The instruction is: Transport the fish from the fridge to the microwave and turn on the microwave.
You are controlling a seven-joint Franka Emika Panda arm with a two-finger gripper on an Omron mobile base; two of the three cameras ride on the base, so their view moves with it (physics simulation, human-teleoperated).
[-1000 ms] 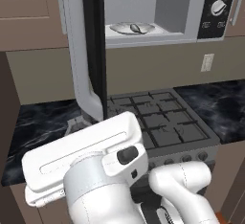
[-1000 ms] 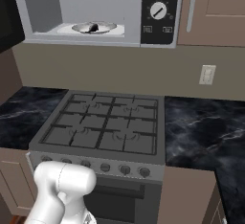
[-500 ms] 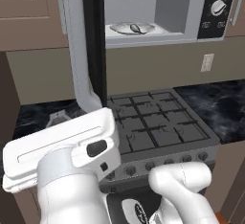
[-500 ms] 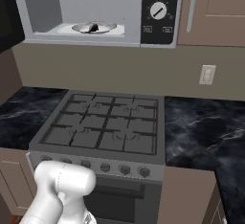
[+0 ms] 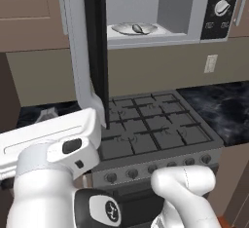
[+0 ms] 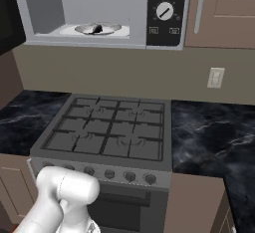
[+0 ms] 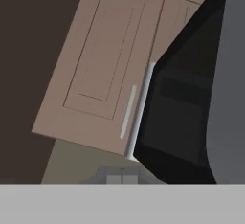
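Note:
The microwave (image 5: pixel 194 8) hangs above the stove with its black door (image 5: pixel 95 51) swung wide open. Inside, the small grey fish (image 5: pixel 138 28) lies on a round plate (image 5: pixel 121 29); the right base view shows the fish (image 6: pixel 97 28) there too. The knob (image 6: pixel 164 11) sits on the dark panel at the right. My white hand (image 5: pixel 48 137) is low at the left, below the door's lower edge. In the hand view my gripper (image 7: pixel 120 175) points up at the door (image 7: pixel 182 117), its tips together with nothing between them.
A gas stove (image 6: pixel 109 132) stands under the microwave, with black marble counter (image 6: pixel 209 132) on both sides. A wall outlet (image 5: pixel 210 63) is to the right. A brown upper cabinet (image 7: pixel 105 70) with a bar handle is beside the open door.
My hand has swung left and slightly higher in the left base view. The fish, plate and open door have not moved.

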